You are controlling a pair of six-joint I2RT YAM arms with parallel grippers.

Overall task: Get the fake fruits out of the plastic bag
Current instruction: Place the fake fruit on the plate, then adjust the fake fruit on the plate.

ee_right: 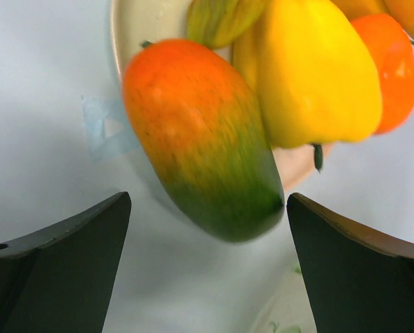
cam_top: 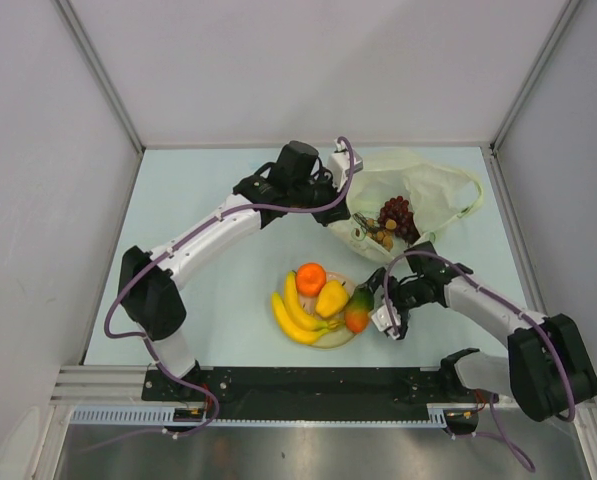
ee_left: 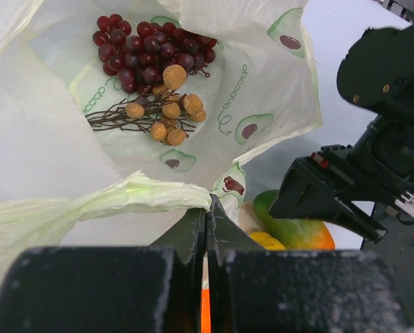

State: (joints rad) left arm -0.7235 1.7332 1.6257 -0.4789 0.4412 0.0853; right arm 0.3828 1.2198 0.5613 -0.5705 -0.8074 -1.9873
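While the left end effector (ee_left: 207, 211) clamps the rim of the thin, translucent yellow-green plastic bag (cam_top: 433, 190) — dark purple grapes (ee_left: 148, 48) and brown stemmed bits (ee_left: 161, 114) inside it — the right end effector (ee_right: 207, 208) gapes released on either side of a red-green plastic mango (ee_right: 200, 146) lying on the edge of the round cream plate (ee_right: 127, 28).

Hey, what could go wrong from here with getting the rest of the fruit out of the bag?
The mango lies at the plate's rim, close to the open right gripper; it might roll off or get nudged. The grapes and brown stemmed bits sit deep in the bag, so reaching in may snag the thin plastic. The left gripper pinches only a thin fold of the bag's edge, which could slip free.
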